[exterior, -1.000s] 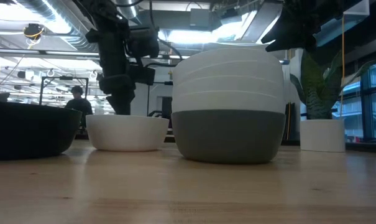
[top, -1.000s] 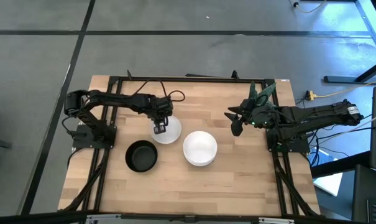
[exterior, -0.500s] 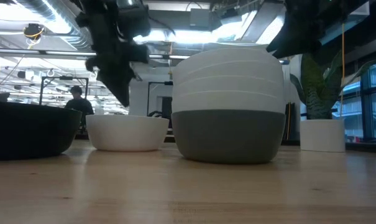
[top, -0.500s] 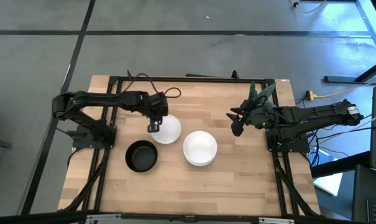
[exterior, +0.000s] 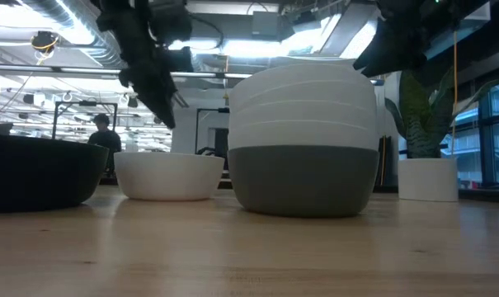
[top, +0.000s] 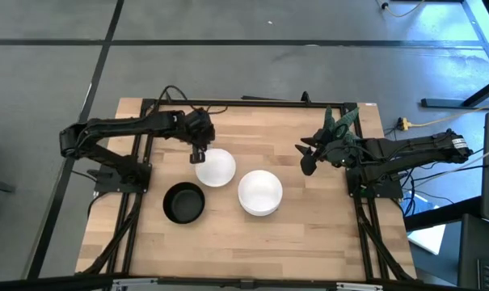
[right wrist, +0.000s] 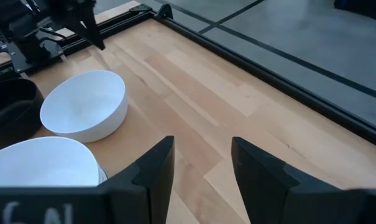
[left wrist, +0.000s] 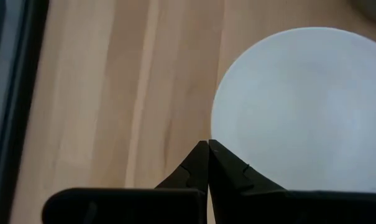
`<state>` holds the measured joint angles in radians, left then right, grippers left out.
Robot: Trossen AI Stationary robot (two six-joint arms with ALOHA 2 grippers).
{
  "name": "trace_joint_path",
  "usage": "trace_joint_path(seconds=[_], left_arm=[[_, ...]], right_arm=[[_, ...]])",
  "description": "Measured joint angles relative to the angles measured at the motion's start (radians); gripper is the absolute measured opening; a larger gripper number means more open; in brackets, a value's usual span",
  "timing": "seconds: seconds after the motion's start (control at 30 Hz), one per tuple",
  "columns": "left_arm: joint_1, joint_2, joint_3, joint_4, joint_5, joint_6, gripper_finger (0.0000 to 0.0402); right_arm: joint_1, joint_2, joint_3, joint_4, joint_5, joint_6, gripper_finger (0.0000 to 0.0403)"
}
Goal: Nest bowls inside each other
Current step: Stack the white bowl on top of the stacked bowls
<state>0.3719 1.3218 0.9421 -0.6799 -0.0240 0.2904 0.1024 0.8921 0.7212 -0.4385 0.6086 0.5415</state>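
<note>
Left end effector [top: 198, 152] closed, empty — above lone white bowl [top: 215, 167] rim; right end effector [top: 305, 155] open — clear of stack [top: 260, 192].

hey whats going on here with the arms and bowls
A two-armed robot is nesting bowls on a wooden table. A stack of white bowls in a dark grey bowl stands mid-table, with a single white bowl and a black bowl loose beside it. The left pincer, shut and empty, hangs above the single white bowl's far-left edge. The right pincer waits open near the table's right side, holding nothing.
</note>
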Motion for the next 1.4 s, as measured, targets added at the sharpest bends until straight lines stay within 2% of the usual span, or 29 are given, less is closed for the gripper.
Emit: trace_joint_path(seconds=[0.17, 0.4, 0.53, 0.67, 0.87, 0.97, 1.13, 1.3, 1.4], left_arm=[[0.049, 0.046, 0.0, 0.002, 0.05, -0.001, 0.0], [0.062, 0.087, 0.0, 0.008, 0.044, -0.048, 0.0], [0.062, 0.087, 0.0, 0.019, 0.005, -0.052, 0.0004], [0.062, 0.087, 0.0, 0.021, -0.012, -0.061, 0.0038], [0.062, 0.087, 0.0, 0.043, 0.065, -0.07, 0.0119], [0.061, 0.087, 0.0, 0.039, 0.093, -0.025, 0.0146], [0.032, 0.087, 0.0, 0.04, 0.167, -0.003, 0.0151], [-0.001, 0.087, 0.0, 0.039, 0.149, 0.079, 0.015], [-0.01, 0.092, 0.0, 0.045, 0.109, 0.064, 0.015]], right_arm=[[0.0, 0.0, 0.0, 0.0, 0.0, -0.001, 0.0162], [0.0, 0.0, 0.0, 0.0, 0.0, -0.001, 0.0161], [0.0, 0.0, 0.0, 0.0, 0.0, -0.003, 0.0162], [0.0, 0.0, 0.0, -0.001, 0.0, -0.004, 0.0161], [0.0, 0.0, 0.0, -0.002, 0.001, -0.004, 0.0162], [0.0, 0.0, 0.0, -0.002, 0.001, -0.004, 0.0162], [0.0, 0.0, 0.0, -0.002, 0.001, -0.003, 0.0162], [0.0, 0.0, 0.0, -0.003, 0.001, -0.004, 0.0162], [0.0, 0.0, 0.0, -0.014, 0.001, -0.004, 0.0162]])
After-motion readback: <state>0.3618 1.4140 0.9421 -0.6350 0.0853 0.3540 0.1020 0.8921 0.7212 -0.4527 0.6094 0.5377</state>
